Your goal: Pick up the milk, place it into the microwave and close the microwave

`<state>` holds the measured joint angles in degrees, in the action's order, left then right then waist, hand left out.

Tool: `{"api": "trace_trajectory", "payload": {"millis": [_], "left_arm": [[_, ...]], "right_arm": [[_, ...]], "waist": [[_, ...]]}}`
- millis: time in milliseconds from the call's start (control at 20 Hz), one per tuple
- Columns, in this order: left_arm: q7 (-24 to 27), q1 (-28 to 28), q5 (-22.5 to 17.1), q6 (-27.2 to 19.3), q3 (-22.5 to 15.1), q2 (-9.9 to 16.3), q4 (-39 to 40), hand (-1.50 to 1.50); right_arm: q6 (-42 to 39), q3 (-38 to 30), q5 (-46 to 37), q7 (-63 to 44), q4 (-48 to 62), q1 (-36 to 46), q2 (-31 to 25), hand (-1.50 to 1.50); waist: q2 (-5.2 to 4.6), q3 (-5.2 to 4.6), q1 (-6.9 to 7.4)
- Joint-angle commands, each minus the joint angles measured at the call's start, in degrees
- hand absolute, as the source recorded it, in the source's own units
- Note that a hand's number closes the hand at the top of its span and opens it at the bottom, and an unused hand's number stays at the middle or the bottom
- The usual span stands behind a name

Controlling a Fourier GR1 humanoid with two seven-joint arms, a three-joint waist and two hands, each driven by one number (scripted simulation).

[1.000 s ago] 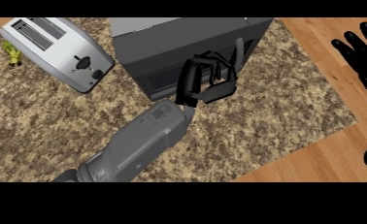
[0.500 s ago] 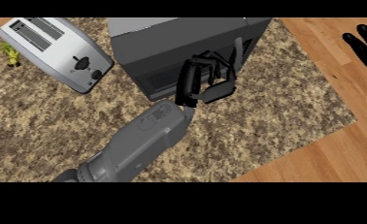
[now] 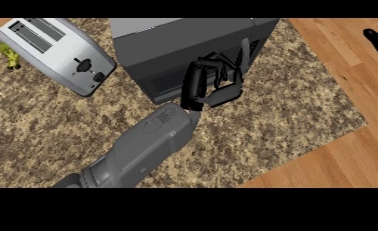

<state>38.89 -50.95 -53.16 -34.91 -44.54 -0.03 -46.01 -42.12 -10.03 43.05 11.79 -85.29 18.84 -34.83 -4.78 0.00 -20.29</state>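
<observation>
1. The left hand [image 3: 210, 82] was at the front face of the microwave [image 3: 184, 42], with its fingers bent against the dark door. I could not tell whether they were hooked on an edge or only pressed on the panel. No carton was visible between them.

2. The milk did not show anywhere in the view. It was possibly inside the microwave already, behind the door, but this is only my judgement. If it was not inside, closing now would finish the wrong step.

3. The door looked nearly flat with the body of the microwave, yet the last gap was hidden by the hand. The risk was that the push stopped too early and the door stayed a little open.

4. The curled fingers were close to the door's right edge. If they stayed there during the final push, they could be caught between the door and the frame, or could pull the door open again when the hand went away.

5. The toaster [image 3: 57, 52] stood just to the left of the microwave, on the speckled counter [image 3: 295, 105]. The forearm could touch it if the arm swung to the left.

6. Of the right hand [image 3: 371, 38], only a small dark part showed at the far right edge, so its state I could not tell.
</observation>
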Motion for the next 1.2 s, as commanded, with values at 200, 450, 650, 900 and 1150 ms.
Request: {"api": "trace_trajectory", "payload": {"millis": [200, 450, 650, 900, 1150], "left_arm": [[-0.64, -4.16, -2.54, 1.66, 1.68, 0.03, 5.34, 1.50], [0.61, -4.15, -3.41, 1.71, 1.14, 0.03, 5.74, 1.50], [1.06, -4.31, -4.15, 1.57, 0.46, 0.03, 5.92, 1.50], [1.73, -4.88, -5.30, 1.55, 0.41, 0.03, 5.91, 1.50], [2.15, -5.53, -5.88, 1.53, -0.03, 0.03, 6.62, 1.50]], "right_arm": [[-1.72, 0.95, 2.36, -1.25, -0.43, 0.82, -0.75, -1.50], [-3.88, 1.66, 4.55, -2.28, -0.23, 0.70, -1.82, -1.50], [-4.52, 1.91, 5.96, -3.00, -0.07, 1.26, -2.54, -1.50], [-5.57, 2.42, 7.34, -3.72, -0.21, 1.19, -3.22, -1.50], [-5.48, 1.87, 8.16, -4.20, -0.17, 1.78, -4.31, -1.50]], "waist": [[-0.98, -0.09, -0.04], [-1.04, -0.05, -0.03], [-1.31, -0.06, -0.40], [-1.12, -0.05, -0.55], [-0.98, -0.03, -0.48]]}}
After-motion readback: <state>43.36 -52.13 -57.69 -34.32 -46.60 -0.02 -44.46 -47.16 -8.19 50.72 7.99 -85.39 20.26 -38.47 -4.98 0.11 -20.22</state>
